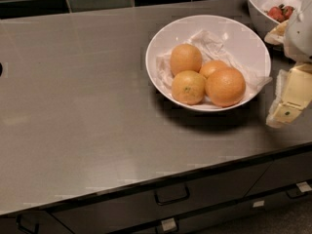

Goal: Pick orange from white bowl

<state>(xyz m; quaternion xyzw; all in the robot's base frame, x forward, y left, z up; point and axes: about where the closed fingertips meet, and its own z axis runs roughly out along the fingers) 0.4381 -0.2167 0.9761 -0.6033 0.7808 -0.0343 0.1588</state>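
A wide, shallow white bowl lined with crumpled white paper stands on the grey counter. It holds several oranges. The largest, deepest orange one lies at the bowl's front right. A paler yellowish orange with a dark stem dot lies left of it. A small orange is half hidden between them, and another lies behind. My gripper hangs at the right edge of the view, to the right of the bowl and just outside its rim, apart from the oranges.
A second white bowl with red fruit stands at the back right corner, close behind the arm. A dark tiled wall runs along the back. The counter's front edge drops to drawers with handles.
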